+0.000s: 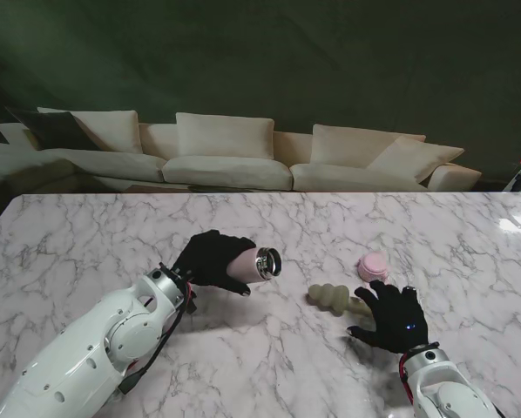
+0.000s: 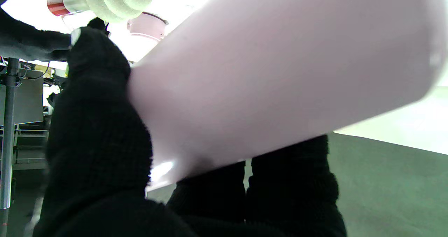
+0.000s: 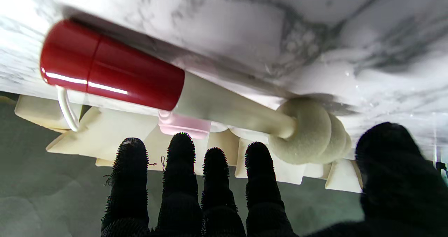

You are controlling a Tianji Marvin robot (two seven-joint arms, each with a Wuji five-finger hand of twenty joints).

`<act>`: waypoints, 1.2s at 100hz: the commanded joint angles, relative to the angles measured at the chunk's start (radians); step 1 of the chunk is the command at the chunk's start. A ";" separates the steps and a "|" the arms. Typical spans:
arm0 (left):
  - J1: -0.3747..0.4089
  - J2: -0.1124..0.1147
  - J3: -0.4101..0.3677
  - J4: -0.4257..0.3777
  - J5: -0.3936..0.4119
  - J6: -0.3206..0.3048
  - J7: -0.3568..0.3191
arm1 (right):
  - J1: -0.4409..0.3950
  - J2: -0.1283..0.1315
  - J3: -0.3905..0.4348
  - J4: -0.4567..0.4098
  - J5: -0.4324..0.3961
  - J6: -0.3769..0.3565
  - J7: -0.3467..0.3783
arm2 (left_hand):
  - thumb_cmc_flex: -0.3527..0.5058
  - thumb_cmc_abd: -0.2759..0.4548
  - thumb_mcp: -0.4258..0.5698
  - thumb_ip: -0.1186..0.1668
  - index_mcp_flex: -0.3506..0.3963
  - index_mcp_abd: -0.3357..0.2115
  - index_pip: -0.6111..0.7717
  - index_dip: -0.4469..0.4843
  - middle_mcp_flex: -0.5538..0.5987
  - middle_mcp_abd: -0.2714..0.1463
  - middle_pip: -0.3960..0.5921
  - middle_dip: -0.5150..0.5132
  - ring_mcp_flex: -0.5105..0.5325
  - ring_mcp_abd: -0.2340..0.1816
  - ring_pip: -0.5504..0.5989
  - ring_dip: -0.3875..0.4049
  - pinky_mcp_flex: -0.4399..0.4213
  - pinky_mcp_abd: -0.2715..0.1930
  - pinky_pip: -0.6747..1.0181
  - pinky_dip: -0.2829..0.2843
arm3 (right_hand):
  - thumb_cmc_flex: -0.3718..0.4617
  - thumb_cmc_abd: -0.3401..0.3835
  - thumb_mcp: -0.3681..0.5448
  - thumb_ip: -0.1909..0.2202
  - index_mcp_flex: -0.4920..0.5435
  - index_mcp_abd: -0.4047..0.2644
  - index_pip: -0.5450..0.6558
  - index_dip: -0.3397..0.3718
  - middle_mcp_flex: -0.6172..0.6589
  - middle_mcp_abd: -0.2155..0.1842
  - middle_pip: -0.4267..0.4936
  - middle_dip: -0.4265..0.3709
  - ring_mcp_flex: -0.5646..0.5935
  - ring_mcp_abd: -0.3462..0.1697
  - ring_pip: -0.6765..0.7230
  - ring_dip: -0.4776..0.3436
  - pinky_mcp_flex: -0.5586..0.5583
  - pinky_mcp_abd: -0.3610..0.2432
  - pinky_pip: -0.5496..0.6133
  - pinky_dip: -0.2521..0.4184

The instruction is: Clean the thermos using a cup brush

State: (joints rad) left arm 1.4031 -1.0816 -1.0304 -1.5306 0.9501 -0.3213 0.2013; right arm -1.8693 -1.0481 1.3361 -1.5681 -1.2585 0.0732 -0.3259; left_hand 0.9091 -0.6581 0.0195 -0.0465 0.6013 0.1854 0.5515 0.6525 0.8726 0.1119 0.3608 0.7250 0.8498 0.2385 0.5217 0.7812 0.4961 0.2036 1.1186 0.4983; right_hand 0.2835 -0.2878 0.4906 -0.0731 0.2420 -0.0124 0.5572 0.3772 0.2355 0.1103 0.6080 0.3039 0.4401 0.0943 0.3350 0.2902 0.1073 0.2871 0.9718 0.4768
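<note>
Pink thermos held, brush not yet gripped

Pink thermos (image 1: 250, 265) sits clasped in the left hand (image 1: 210, 259), lifted off the marble worktop (image 1: 86, 244), mouth toward the cup brush (image 1: 334, 299). The right hand (image 1: 393, 315) hovers spread over the brush handle, holding nothing. A shallow grasp could roll the round handle away toward the lid (image 1: 373, 266).

one pink thermos (image 1: 250, 265), one cup brush (image 1: 332, 297), one pink lid (image 1: 373, 266), two black-gloved hands, left hand (image 1: 206, 258) and right hand (image 1: 395, 317), one marble table (image 1: 86, 244), one sofa (image 1: 226, 157).
</note>
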 commanded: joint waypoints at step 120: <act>-0.004 0.001 0.001 -0.013 -0.003 0.000 -0.026 | 0.088 -0.031 -0.081 0.163 0.140 0.115 -0.110 | 0.328 0.436 0.474 0.073 0.097 -0.155 0.094 0.026 0.030 -0.080 0.064 0.004 0.067 -0.101 0.157 0.038 0.015 -0.089 0.042 0.032 | 0.612 0.007 0.276 -0.127 0.314 -0.168 0.539 -0.003 0.533 -0.054 0.087 0.051 0.326 0.033 0.074 0.001 0.143 0.110 0.076 -0.072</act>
State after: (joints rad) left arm 1.4046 -1.0806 -1.0305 -1.5351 0.9476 -0.3201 0.1887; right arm -1.7777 -1.0740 1.2529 -1.4104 -1.1216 0.1882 -0.4397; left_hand 0.9091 -0.6581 0.0195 -0.0465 0.6013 0.1854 0.5497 0.6525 0.8726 0.1119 0.3609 0.7230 0.8498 0.2385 0.5216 0.7809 0.4962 0.2035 1.1186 0.4985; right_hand 0.7928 -0.3201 0.6521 -0.1982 0.4415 -0.0316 0.9852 0.3625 0.6788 0.0735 0.6907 0.3414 0.6799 0.1070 0.3953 0.2962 0.2092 0.3249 1.0080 0.4127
